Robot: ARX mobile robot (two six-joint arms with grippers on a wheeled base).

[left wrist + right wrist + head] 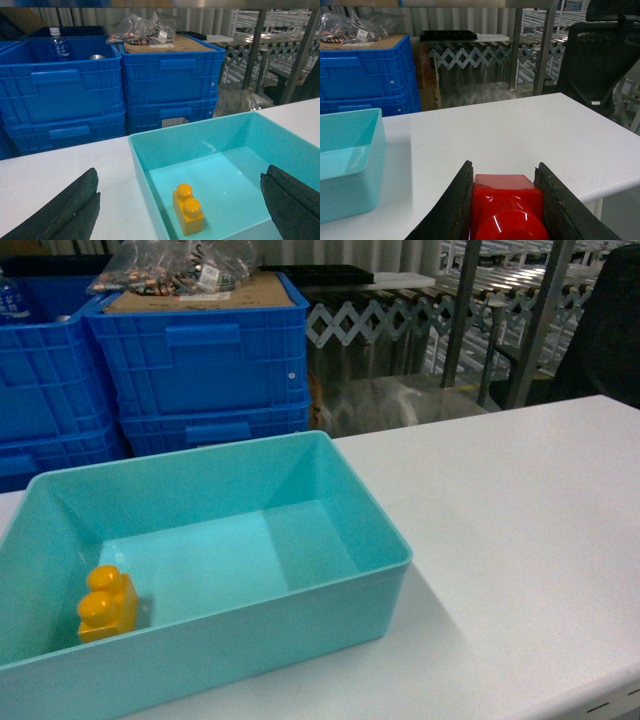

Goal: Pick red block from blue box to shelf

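The red block (pixel 506 200), glossy with a round stud facing the camera, is clamped between the dark fingers of my right gripper (pixel 504 170), held over the white table (pixel 520 130) to the right of the blue box (pixel 350 165). The blue box (pixel 385 540) is a turquoise bin holding only an orange-yellow two-stud brick (pixel 105 602). My left gripper (pixel 181 172) is open wide, its fingers (pixel 75 205) held above the table. Steel uprights of the shelf (pixel 462 310) rise behind the table. Neither gripper shows in the head view.
Dark blue ribbed crates (pixel 200 360) are stacked behind the bin, one topped with cardboard and plastic bags (pixel 175 265). A water bottle (pixel 58 42) stands in the left crate. A black office chair (pixel 600 55) is at the far right. The table's right edge (pixel 620 180) is close.
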